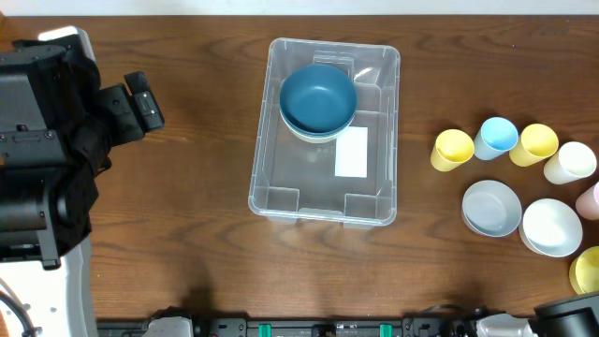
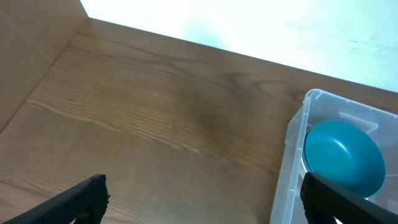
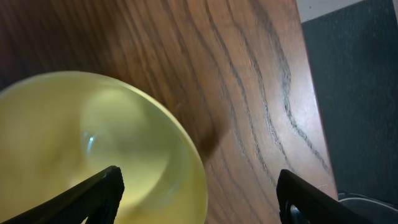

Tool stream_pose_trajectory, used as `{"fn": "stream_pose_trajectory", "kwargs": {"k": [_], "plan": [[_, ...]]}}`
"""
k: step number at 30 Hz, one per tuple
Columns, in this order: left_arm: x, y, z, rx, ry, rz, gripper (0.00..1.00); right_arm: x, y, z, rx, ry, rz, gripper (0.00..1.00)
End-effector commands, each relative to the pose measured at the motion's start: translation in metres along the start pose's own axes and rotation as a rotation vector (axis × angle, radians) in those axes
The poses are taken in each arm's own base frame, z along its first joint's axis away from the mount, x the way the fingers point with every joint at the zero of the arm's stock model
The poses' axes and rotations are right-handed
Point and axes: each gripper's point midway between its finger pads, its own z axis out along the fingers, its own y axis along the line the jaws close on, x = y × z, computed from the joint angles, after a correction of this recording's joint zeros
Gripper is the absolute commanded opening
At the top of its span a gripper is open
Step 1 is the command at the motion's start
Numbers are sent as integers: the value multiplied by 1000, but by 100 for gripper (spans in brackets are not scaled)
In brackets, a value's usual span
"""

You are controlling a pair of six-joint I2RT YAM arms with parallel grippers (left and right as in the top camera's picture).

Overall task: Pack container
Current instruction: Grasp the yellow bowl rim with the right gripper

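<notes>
The clear container [image 1: 271,192] stands in the middle of the table with a white label [image 1: 352,153] on its bottom. A blue bowl [image 1: 318,96] lies in its far end, stacked on a paler bowl. In the left wrist view the container [image 2: 292,155] and blue bowl [image 2: 343,155] appear at the right. My left gripper [image 2: 205,205] is open over bare wood, left of the container. My right gripper [image 3: 199,196] is open, its jaws astride the rim of a yellow bowl [image 3: 74,137]: one finger is over the inside and the other is outside it.
Right of the container stand cups: yellow [image 1: 453,149], blue [image 1: 496,138], yellow [image 1: 535,144], cream [image 1: 570,162] and pink [image 1: 591,199]. Near them lie a grey-blue bowl [image 1: 491,208], a white bowl [image 1: 551,227] and the yellow bowl [image 1: 588,271]. The table edge [image 3: 314,93] runs close to my right gripper.
</notes>
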Motion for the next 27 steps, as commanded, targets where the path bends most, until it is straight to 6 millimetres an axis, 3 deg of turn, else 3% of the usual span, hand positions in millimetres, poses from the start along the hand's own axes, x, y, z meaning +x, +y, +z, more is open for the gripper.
{"fn": "stream_pose_trajectory", "kwargs": {"k": [1,7,14,17,23,27], "plan": [[0,3,0,-15,0,-3,98,3,-8,10,35,21,22,79],[0,3,0,-15,0,-3,98,13,-9,25,56,74,36,73],[0,3,0,-15,0,-3,98,13,-13,31,72,85,53,49],[0,3,0,-15,0,-3,98,12,-17,31,75,91,86,26],[0,3,0,-15,0,-3,98,10,-26,29,58,116,138,3],[0,3,0,-15,0,-3,98,7,-25,23,-10,136,188,1]]}}
